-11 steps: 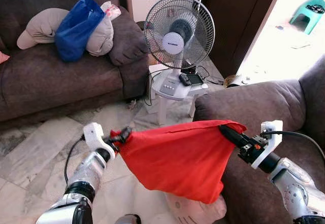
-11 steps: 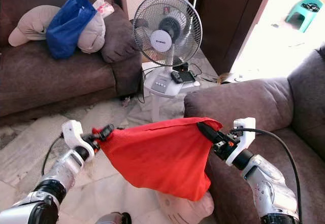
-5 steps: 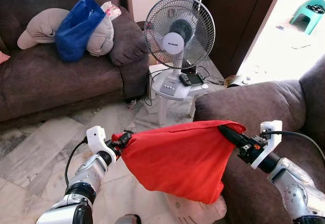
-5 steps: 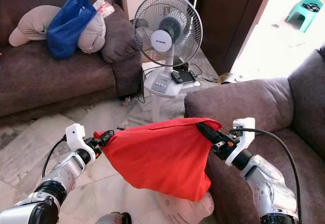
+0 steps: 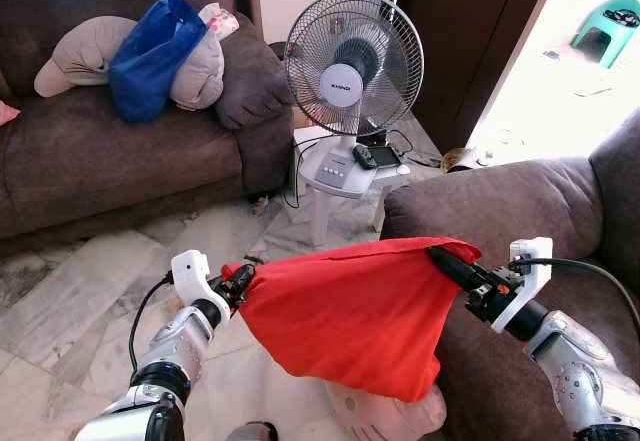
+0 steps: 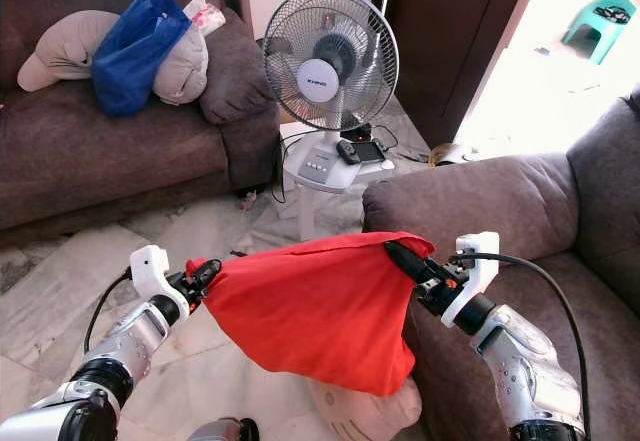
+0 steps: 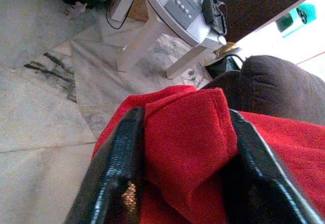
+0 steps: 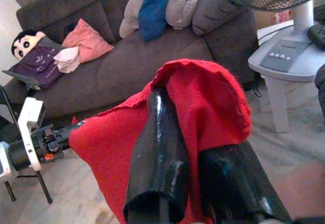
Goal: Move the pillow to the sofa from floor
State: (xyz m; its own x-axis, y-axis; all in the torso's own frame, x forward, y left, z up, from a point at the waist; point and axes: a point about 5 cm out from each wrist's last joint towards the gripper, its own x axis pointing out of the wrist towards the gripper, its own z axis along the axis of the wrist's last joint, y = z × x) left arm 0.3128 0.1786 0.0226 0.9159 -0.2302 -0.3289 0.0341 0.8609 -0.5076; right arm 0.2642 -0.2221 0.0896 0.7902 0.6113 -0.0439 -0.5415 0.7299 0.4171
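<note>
A: Why is the pillow (image 5: pixel 350 311) stretched out like that?

B: Each corner is pinched: the left gripper (image 5: pixel 240 279) clamps one, the right gripper (image 5: pixel 447 264) the other, so it hangs off the floor (image 5: pixel 70 301), beside the near sofa (image 5: pixel 500 201).

A: And behind?

B: The fan (image 5: pixel 352 61) on its stool (image 5: pixel 345 176), then the far sofa (image 5: pixel 110 151), probably too cluttered for it.

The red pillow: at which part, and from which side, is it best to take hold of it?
Probably by its two upper corners, one from each side. The red pillow is limp and hangs slack, so a grip at the corners keeps it spread. The left tool and the right tool are each shut on one corner, stretching its top edge level beside the grey sofa.
</note>
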